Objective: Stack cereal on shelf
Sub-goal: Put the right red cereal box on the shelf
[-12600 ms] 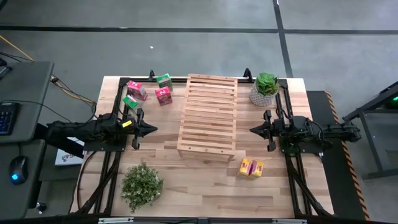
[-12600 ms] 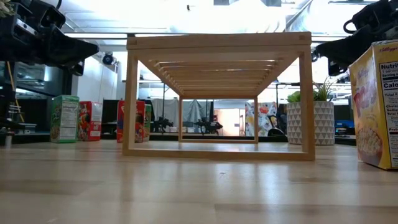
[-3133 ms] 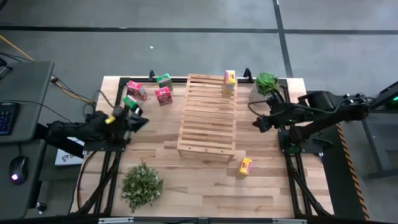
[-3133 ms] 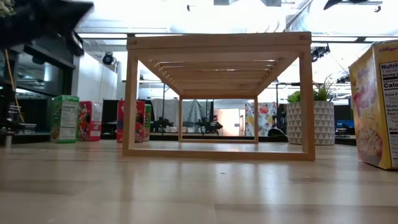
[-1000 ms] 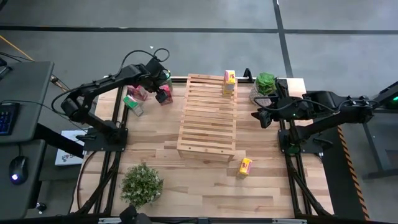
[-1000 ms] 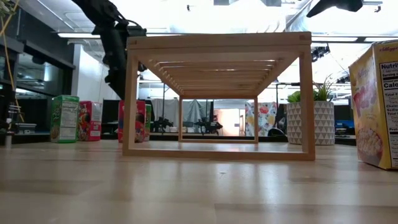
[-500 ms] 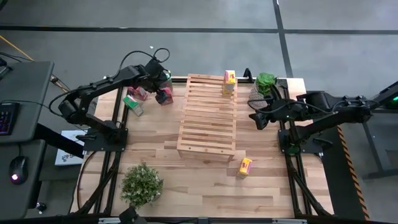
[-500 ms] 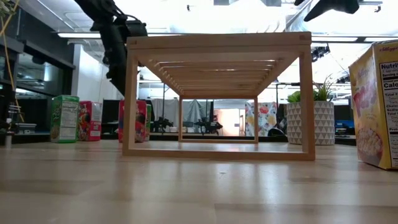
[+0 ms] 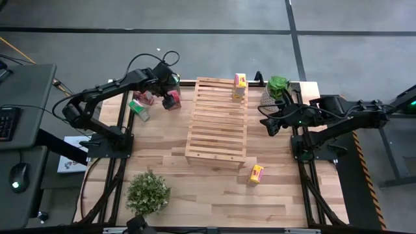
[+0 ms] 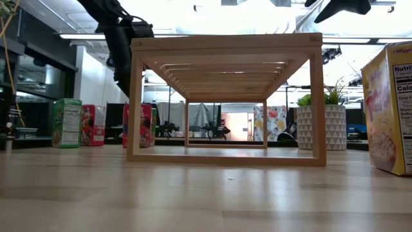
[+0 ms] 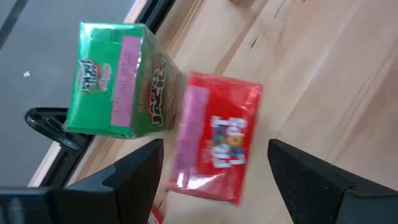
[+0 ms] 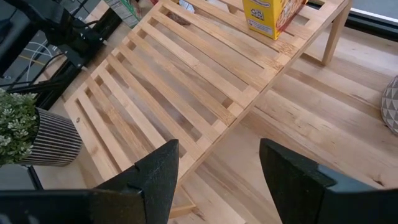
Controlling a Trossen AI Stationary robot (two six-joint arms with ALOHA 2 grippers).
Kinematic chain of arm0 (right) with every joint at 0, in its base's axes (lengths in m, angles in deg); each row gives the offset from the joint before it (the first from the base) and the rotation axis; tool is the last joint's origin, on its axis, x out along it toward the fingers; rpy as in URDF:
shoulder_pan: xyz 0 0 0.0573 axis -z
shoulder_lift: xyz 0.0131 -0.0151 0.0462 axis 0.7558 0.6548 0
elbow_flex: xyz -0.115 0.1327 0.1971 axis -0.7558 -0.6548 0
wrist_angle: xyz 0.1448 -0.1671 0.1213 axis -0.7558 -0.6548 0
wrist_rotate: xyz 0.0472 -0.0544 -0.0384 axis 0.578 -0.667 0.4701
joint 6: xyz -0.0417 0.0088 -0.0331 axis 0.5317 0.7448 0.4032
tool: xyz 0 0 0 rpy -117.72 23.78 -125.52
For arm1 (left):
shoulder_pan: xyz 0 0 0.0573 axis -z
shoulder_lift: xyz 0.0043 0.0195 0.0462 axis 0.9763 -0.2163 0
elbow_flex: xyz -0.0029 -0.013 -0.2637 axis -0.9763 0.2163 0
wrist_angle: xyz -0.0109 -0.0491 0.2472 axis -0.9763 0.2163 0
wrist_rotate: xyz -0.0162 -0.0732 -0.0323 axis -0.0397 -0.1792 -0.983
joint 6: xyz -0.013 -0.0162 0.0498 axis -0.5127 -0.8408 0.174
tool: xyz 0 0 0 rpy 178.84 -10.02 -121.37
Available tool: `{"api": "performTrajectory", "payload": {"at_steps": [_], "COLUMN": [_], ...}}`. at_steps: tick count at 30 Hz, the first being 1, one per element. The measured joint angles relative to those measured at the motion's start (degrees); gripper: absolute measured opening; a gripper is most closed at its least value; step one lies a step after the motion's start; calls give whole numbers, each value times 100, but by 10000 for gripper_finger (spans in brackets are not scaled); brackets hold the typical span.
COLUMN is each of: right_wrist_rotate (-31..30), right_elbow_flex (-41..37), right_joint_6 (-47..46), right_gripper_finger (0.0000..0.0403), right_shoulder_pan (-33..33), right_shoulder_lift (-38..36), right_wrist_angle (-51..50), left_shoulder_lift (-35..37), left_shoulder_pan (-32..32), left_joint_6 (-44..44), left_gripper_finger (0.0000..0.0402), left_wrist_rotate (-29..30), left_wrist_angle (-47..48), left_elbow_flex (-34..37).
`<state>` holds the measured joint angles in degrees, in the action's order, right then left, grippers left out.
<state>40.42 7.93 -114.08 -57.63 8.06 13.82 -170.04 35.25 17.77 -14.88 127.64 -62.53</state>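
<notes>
My left gripper (image 9: 168, 95) (image 11: 216, 152) hangs open over a pink-red cereal box (image 11: 214, 140) (image 9: 171, 99) at the table's far left, one finger on each side and clear of it. A green cereal box (image 11: 118, 81) stands just beyond it. Another pink-red box (image 9: 143, 95) and a green one (image 9: 138, 109) lie farther left. One yellow box (image 9: 240, 86) (image 12: 270, 15) stands on the shelf (image 9: 218, 122) at its far right corner. Another yellow box (image 9: 256, 173) lies on the table near the shelf's near right corner. My right gripper (image 9: 264, 123) (image 12: 219, 146) hovers open to the right of the shelf.
A potted plant in a white pot (image 9: 277, 91) stands at the far right, close behind my right arm. A bushy plant (image 9: 148, 193) stands at the near left. Bare tabletop (image 9: 214, 195) lies in front of the shelf.
My left gripper has moved over to the pink-red box. One yellow box has gone from the table onto the shelf.
</notes>
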Motion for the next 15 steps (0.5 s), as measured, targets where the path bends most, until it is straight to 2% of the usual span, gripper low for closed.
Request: {"api": "performTrajectory", "payload": {"at_steps": [15], "right_wrist_rotate": [2], "right_elbow_flex": [0], "right_joint_6": [-20], "right_gripper_finger": [216], "right_shoulder_pan": [-2], "right_shoulder_lift": [0], "right_wrist_angle": [4], "left_shoulder_lift": [-488], "left_shoulder_pan": [11], "left_joint_6": [-3], "left_gripper_finger": [280], "left_wrist_rotate": [-16], "left_wrist_angle": [129], "left_elbow_flex": [-2]}}
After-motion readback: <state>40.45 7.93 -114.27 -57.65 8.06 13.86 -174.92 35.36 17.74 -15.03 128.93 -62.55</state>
